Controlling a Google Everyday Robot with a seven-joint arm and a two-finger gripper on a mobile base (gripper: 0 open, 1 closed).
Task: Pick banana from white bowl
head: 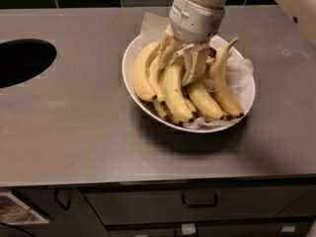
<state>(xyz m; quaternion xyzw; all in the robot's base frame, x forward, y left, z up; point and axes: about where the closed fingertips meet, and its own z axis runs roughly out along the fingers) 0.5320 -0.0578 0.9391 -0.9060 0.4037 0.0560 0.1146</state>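
The white bowl (132, 78) sits on the grey counter, lined with crumpled white paper (242, 73) and holding several yellow bananas. My gripper (180, 65) is lowered into the bunch from above. Its fingers (193, 65) are spread open and straddle the stem end of a long curved yellow banana (174, 94) in the middle of the bowl. Another banana (139, 75) lies against the left rim and more (222, 83) lie to the right. The bananas' stem ends are partly hidden under the gripper.
A dark round opening (22, 60) is cut into the counter (74, 132) at the far left. Dark tiles run along the back wall. Below the counter's front edge are drawers with handles (199, 199).
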